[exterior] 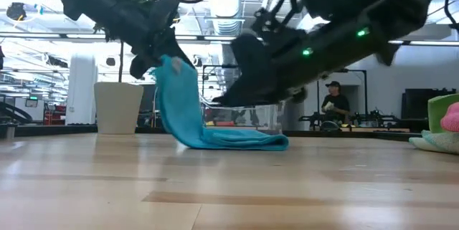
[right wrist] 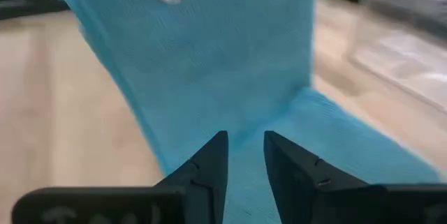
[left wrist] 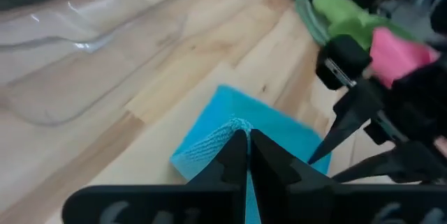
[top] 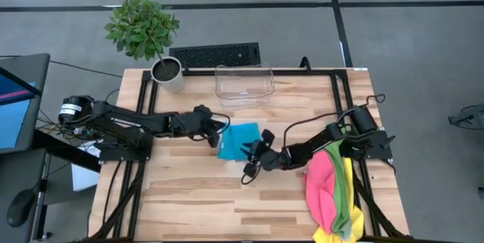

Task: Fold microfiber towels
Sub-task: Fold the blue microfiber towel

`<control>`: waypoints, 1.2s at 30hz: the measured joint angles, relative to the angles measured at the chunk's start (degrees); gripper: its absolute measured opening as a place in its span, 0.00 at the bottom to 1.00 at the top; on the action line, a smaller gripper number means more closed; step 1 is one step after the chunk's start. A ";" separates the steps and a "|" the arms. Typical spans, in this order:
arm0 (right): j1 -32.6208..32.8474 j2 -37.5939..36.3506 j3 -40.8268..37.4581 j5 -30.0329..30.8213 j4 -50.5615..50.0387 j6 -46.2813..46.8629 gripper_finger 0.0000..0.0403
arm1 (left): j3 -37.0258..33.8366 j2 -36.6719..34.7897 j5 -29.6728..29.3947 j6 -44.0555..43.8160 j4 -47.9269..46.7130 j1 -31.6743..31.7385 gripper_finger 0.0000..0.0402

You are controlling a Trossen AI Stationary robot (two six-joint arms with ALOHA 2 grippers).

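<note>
Tabletop (top: 189, 197), left end effector (top: 218, 129) pinching raised blue towel (top: 240, 138)

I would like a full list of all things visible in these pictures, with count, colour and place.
bright blue microfiber towel: one, blue, table centre, one edge lifted, the rest on the wood
heap of microfiber towels: pink, green and yellow, table's right edge; count unclear
clear plastic bin: one, transparent, back of table
potted plant: one, green leaves in pale pot, back left corner
black keyboard: one, behind the bin
wooden table: one, light wood
person: one, dark clothes, far in the room
left gripper: black, shut on the blue towel's lifted edge
right gripper: black, fingers slightly apart, just over the blue towel
</note>
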 joint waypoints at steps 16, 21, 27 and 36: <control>1.89 -1.07 -1.19 5.52 -15.44 12.32 0.29 | 2.11 13.85 0.65 -3.15 12.44 1.86 0.00; 3.02 -1.07 -1.15 6.08 -15.31 12.43 0.29 | 6.39 15.10 1.98 -0.24 12.78 2.03 0.00; 3.84 -1.11 -1.15 8.72 -17.62 13.69 0.29 | 9.65 15.82 2.01 1.83 11.19 2.03 0.00; 4.22 -1.13 -1.15 8.50 -20.51 17.33 0.29 | 13.18 24.58 4.61 1.40 11.66 2.07 0.00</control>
